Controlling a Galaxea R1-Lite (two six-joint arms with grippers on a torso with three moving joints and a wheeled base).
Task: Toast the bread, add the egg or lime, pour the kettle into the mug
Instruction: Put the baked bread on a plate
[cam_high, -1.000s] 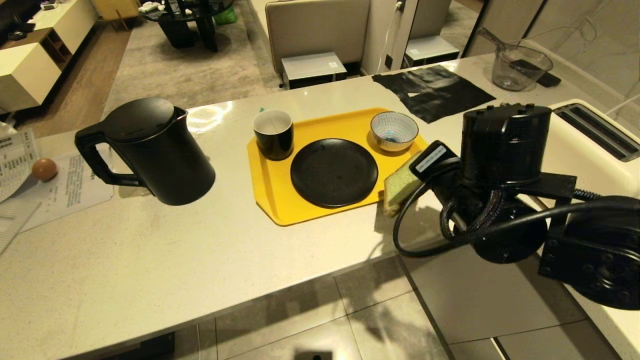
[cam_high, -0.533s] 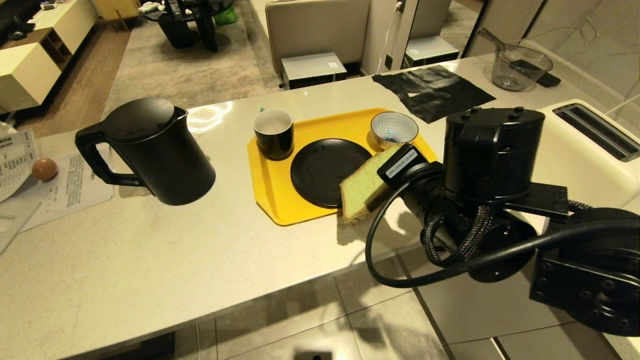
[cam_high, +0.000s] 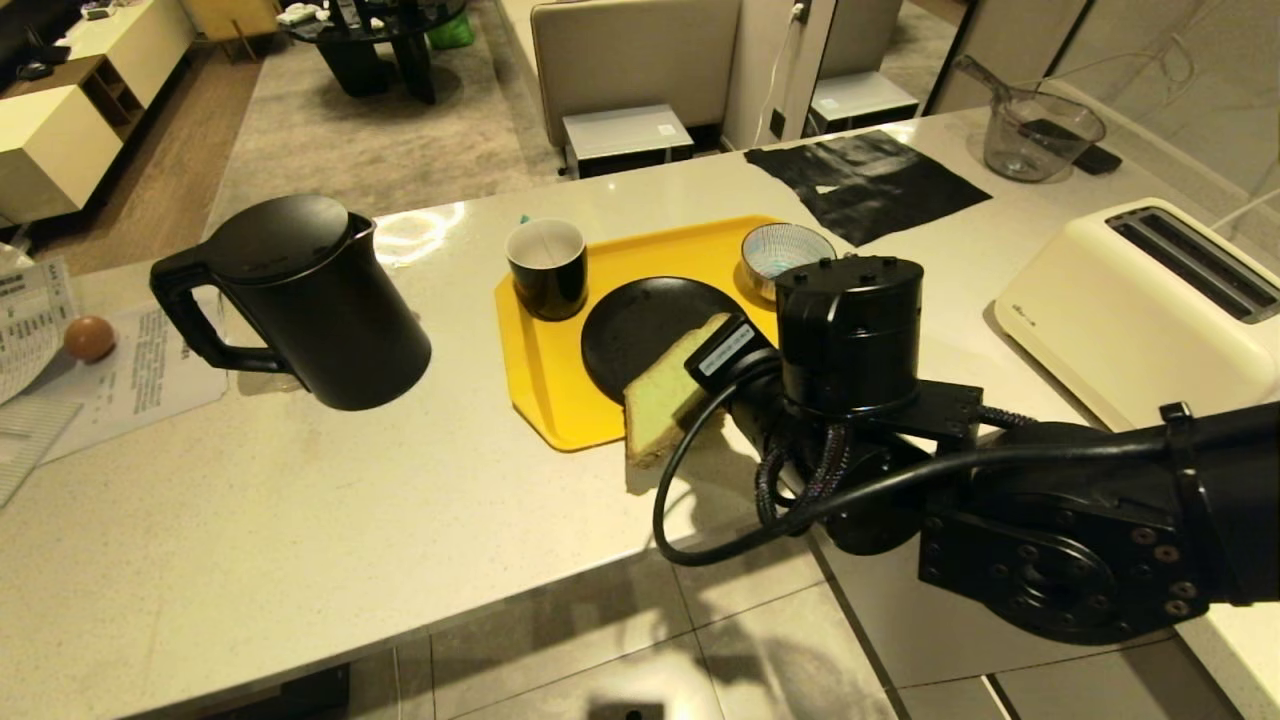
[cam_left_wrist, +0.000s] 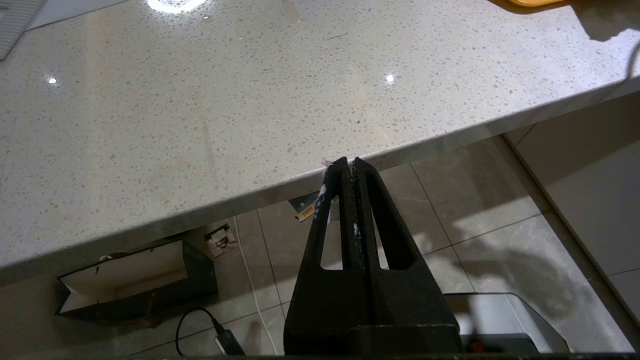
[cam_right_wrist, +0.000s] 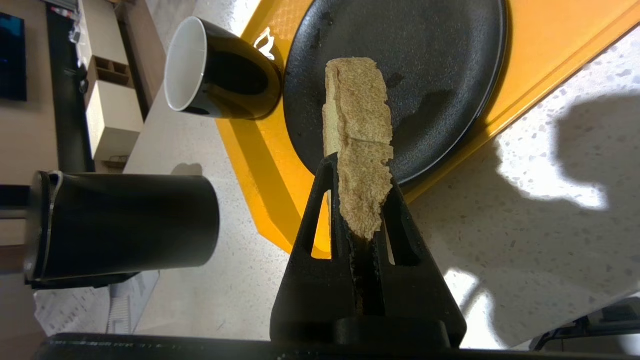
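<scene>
On the pale speckled counter (cam_high: 300, 520), a yellow tray (cam_high: 540, 390) sits near the centre with a black plate (cam_high: 640, 330) on it. A blue-and-white striped bowl (cam_high: 775, 250) stands at about 1 o'clock from the plate, on the tray's far corner. A cream toaster (cam_high: 1120, 310) lies at 3 o'clock, well apart from the tray. At 1 o'clock from the bowl is a black mat (cam_high: 870, 180), and beyond it a clear measuring jug (cam_high: 1035, 135). Printed papers (cam_high: 140, 370), possibly leaflets, lie at 9 o'clock.
</scene>
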